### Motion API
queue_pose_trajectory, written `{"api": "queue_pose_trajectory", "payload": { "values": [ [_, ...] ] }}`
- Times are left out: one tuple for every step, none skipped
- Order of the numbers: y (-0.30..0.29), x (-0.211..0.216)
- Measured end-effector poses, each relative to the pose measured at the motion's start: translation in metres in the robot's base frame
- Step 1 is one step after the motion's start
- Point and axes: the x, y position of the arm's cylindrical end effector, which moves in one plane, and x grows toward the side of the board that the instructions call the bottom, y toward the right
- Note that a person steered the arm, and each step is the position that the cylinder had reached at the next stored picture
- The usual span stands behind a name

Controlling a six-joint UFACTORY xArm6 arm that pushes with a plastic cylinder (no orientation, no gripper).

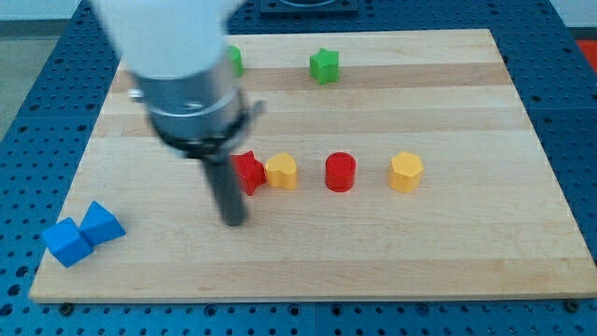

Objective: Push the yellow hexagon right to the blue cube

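The yellow hexagon (406, 173) sits right of the board's middle. The blue cube (66, 243) lies at the lower left corner, touching a second blue block (101, 224) of unclear shape. My tip (233, 220) is moving fast, low over the board just below and left of a red star (249, 172). A yellow block (282, 172) touches the star's right side. A red cylinder (340, 173) stands between that yellow block and the hexagon. The tip is far left of the hexagon.
A green star (324, 65) lies near the view's top centre. A green block (234, 61) is partly hidden behind the arm's body (182, 75). The wooden board (448, 261) lies on a blue perforated table.
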Motion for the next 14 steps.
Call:
{"api": "queue_pose_trajectory", "payload": {
  "values": [
    [0.108, 0.009],
    [0.241, 0.006],
    [0.315, -0.040],
    [0.285, -0.072],
    [0.247, -0.066],
    [0.217, -0.058],
    [0.199, -0.067],
    [0.187, -0.080],
    [0.162, -0.070],
    [0.132, -0.042],
    [0.107, -0.010],
    [0.099, 0.021],
    [0.087, 0.031],
    [0.053, 0.031]
  ]
}}
